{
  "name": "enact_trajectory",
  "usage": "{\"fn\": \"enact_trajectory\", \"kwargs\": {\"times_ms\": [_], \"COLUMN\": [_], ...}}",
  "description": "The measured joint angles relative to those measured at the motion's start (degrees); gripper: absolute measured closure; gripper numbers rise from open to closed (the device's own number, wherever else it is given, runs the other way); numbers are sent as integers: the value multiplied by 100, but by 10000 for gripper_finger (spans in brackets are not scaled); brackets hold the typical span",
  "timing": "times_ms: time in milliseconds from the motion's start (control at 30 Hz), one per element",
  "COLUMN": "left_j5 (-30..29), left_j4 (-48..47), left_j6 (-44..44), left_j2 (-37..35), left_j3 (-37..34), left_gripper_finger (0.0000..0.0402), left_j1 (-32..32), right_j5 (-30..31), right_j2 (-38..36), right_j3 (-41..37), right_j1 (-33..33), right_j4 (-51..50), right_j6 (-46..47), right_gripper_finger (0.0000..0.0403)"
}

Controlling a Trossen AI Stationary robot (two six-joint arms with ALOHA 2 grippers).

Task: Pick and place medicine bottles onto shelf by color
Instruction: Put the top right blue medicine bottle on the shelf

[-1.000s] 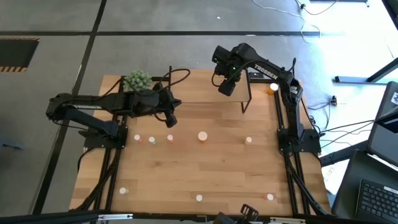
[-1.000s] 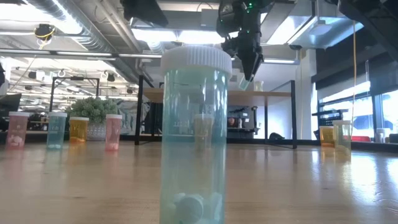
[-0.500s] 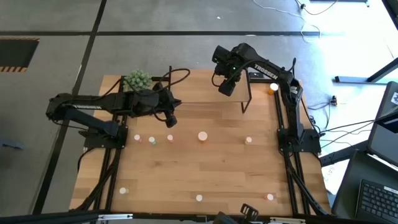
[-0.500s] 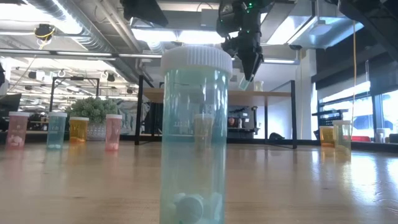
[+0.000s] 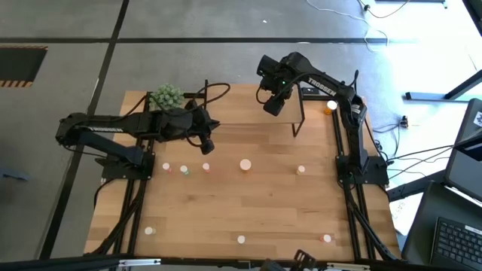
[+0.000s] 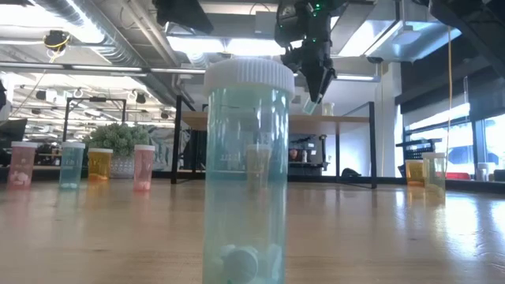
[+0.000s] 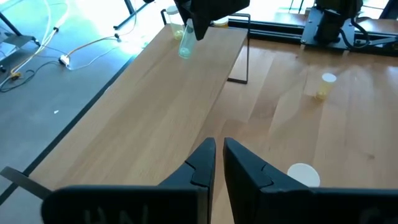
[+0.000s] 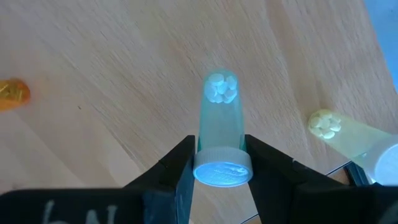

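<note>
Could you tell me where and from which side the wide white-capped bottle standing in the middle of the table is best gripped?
Probably from straight above, closing on the cap rim or just below it. The white-capped bottle stands upright with clear wood all round, so either side is free. The left gripper, shut and empty, hangs nearest; the right gripper holds a pale green bottle over the shelf.

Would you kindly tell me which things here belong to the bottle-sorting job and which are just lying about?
Job:
- teal bottle in the right gripper jaws
- shelf
- yellow bottle on the shelf
- bottles on the table, e.g. pink one

Lying about:
- potted plant
- laptop
</note>
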Motion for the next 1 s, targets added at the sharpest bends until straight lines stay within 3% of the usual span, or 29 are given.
{"fn": "enact_trajectory", "kwargs": {"times_ms": [333, 767, 1000], "left_j5": [0, 0, 0], "left_j4": [-1, 0, 1], "left_j6": [0, 4, 5], "left_j2": [0, 0, 0], "left_j3": [0, 7, 7], "left_gripper_finger": [374, 374, 374], "left_j1": [0, 0, 0], "right_j5": [-257, -250, -241], "right_j2": [-462, -1432, -1442], "right_j3": [-32, -1465, -1463], "right_j1": [128, 262, 202], "right_j4": [11, -13, 4], "right_j6": [216, 224, 239], "right_gripper_finger": [272, 272, 272]}}
